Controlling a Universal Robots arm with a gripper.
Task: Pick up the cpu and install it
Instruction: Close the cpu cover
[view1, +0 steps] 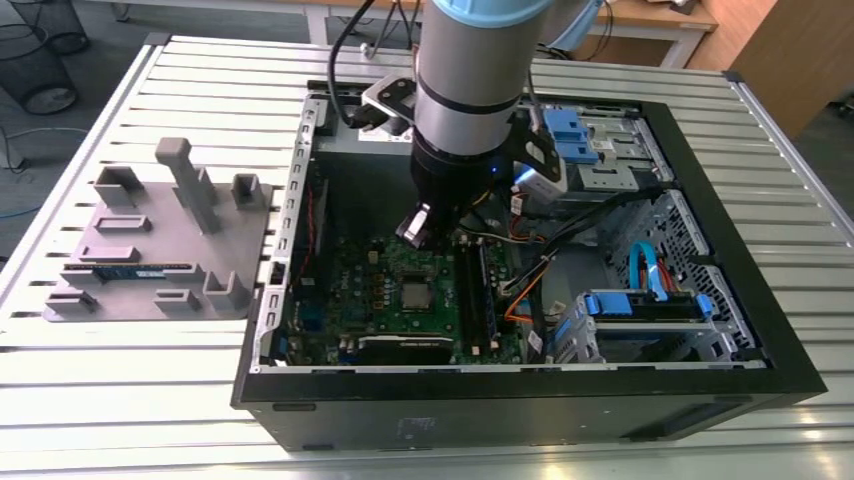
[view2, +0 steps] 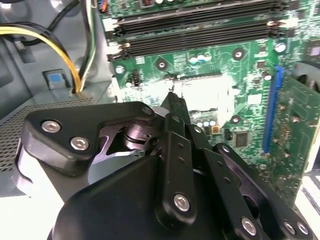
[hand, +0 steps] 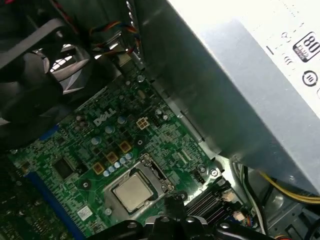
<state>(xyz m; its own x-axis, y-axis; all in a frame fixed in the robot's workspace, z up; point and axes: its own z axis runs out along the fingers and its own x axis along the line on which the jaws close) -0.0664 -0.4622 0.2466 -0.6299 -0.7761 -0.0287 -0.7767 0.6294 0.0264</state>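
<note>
The small square cpu (hand: 132, 192) with its shiny silver-grey metal top lies flat in the socket on the green motherboard (hand: 85, 150); the black gripper (view2: 172, 97) hovers above, fingers together, holding nothing.

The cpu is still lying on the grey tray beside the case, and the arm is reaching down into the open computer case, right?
Not quite. The cpu is not on the grey tray; the first wrist view shows it sitting in the motherboard socket. The arm does reach down into the open computer case, as the exterior view shows.
</note>
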